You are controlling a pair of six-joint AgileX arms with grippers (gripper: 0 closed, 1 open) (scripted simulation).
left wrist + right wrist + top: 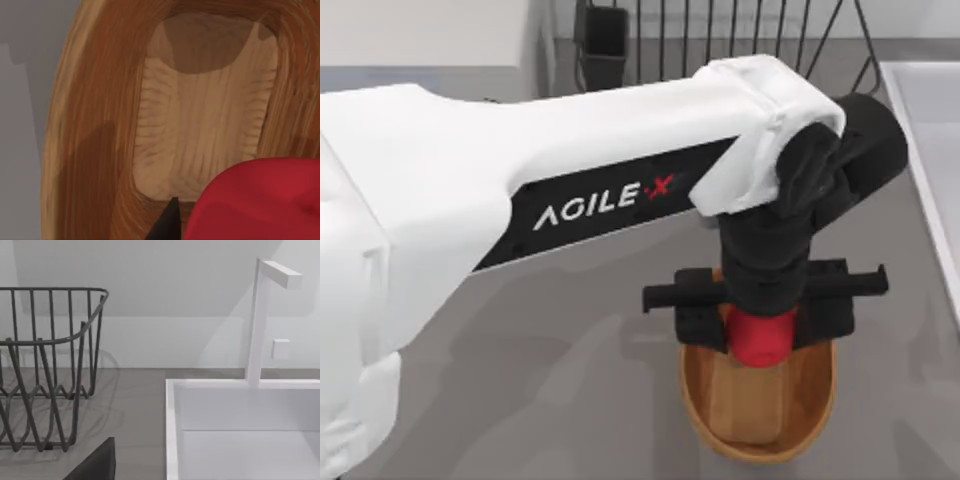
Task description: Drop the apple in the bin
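The red apple (pixel 760 338) hangs over the far end of the oval orange-brown wooden bin (pixel 820 405), which stands at the table's front, right of the middle. My left gripper (pixel 760 345) points down above the bin and is shut on the apple, with a dark finger block on either side of it. In the left wrist view the apple (pixel 260 200) sits close beside one black fingertip (pixel 169 222), above the bin's pale flat bottom (pixel 200 135). A dark wedge of my right gripper (pixel 95 465) shows at the edge of the right wrist view.
A black wire dish rack (pixel 720 40) stands at the back of the table, also seen from the right wrist (pixel 45 365). A white sink basin (pixel 930 150) with a white faucet (pixel 260 315) lies along the right side. My left arm's white link crosses the table's left half.
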